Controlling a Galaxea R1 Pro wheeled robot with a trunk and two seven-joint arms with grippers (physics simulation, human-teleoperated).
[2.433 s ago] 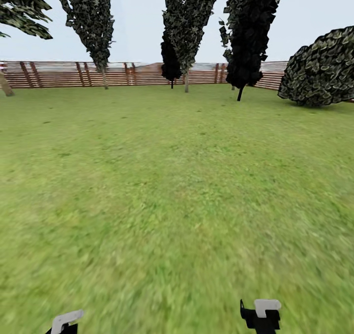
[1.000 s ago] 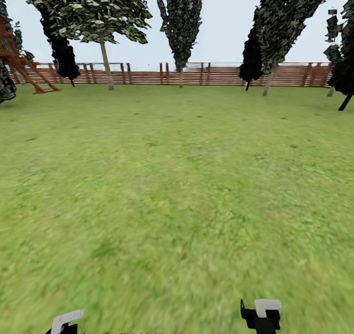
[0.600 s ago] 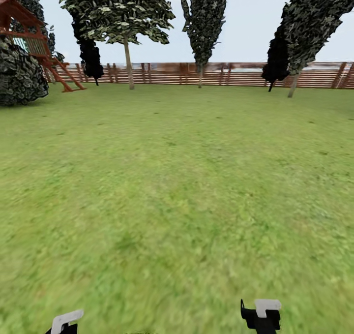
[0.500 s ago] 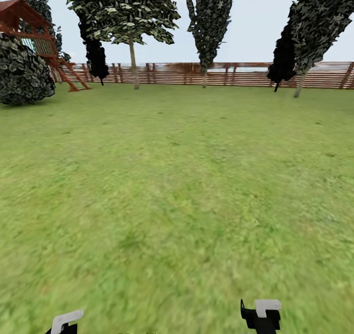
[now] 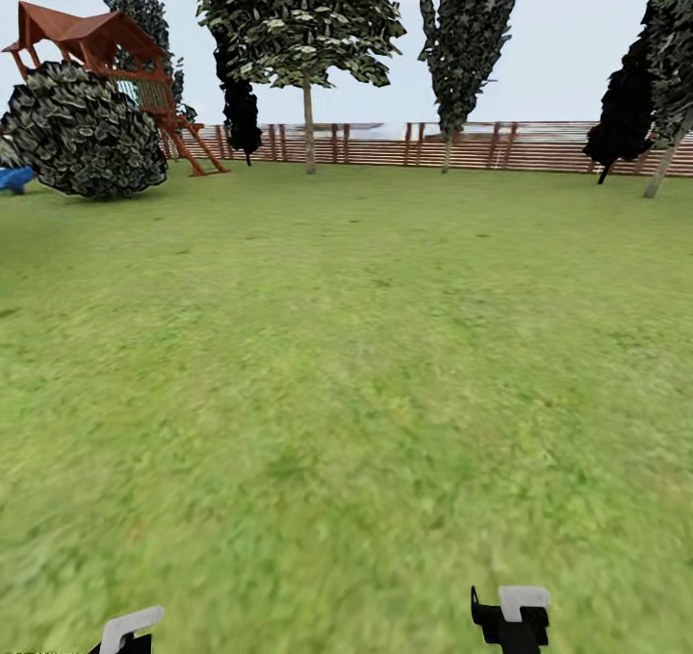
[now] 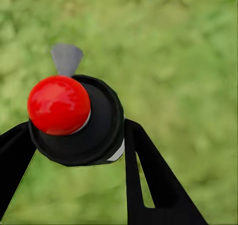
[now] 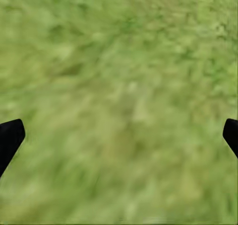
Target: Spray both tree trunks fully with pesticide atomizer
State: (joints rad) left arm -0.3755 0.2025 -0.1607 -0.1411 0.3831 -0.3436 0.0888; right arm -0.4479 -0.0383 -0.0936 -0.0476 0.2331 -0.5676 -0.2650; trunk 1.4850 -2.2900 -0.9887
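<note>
Left gripper (image 6: 74,150) fingers grasp the pesticide atomizer (image 6: 77,118) over grass (image 5: 346,365); right gripper (image 7: 119,135) fingers released.

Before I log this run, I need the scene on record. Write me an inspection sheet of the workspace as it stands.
Surface: grass, green and mottled, stretching to the far boundary.
Job's things: atomizer, black body with a red cap and grey nozzle, held off the ground; pale-trunked tree far off by the fence, too distant to judge any pesticide on it.
Clutter: nothing seen.
Hands: left hand closed around the atomizer, a finger on each side; right hand open and holding nothing, grass beneath it.
Cables: nothing seen.
Surroundings: fence of brown slats, round bush, red playset, dark conifer.
</note>
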